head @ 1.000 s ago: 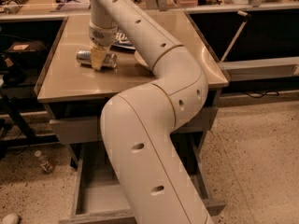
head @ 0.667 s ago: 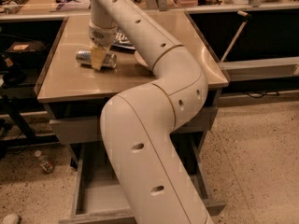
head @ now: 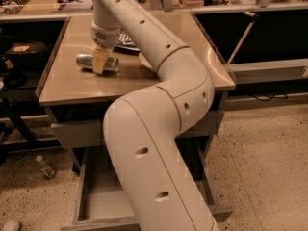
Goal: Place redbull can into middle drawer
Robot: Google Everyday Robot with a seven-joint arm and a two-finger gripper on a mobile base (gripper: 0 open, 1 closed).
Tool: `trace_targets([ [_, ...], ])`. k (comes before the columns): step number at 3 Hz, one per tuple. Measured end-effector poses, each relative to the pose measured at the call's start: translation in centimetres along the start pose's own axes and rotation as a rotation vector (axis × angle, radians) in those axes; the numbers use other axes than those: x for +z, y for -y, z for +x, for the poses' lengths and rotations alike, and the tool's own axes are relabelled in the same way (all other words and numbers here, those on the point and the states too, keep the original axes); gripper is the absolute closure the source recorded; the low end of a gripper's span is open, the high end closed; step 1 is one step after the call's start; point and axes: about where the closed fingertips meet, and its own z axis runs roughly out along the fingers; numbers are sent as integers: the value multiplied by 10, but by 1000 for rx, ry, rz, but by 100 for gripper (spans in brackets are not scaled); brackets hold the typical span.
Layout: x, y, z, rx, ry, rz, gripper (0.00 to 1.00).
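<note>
The redbull can [head: 84, 60], slim and silver, lies on its side on the tan tabletop [head: 72, 83] at the left. My gripper [head: 100, 64] comes straight down from the arm onto the middle of the can, covering its centre. The middle drawer [head: 98, 203] stands pulled open low down at the front of the cabinet. Its grey floor shows on the left, and my arm hides its right part.
A dark blue chip bag [head: 126, 38] lies just behind the gripper, and a bowl edge [head: 144, 61] shows beside the arm. A closed grey drawer front [head: 77, 131] sits under the tabletop. A small bottle [head: 45, 166] lies on the floor at the left. Benches stand behind.
</note>
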Motion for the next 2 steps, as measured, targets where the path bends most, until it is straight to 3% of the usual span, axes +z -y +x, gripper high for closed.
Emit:
trace_targets([
  [1,1,5,-8,-18,21,21,100],
  [2,-24,2,-19,-51,23,87,100],
])
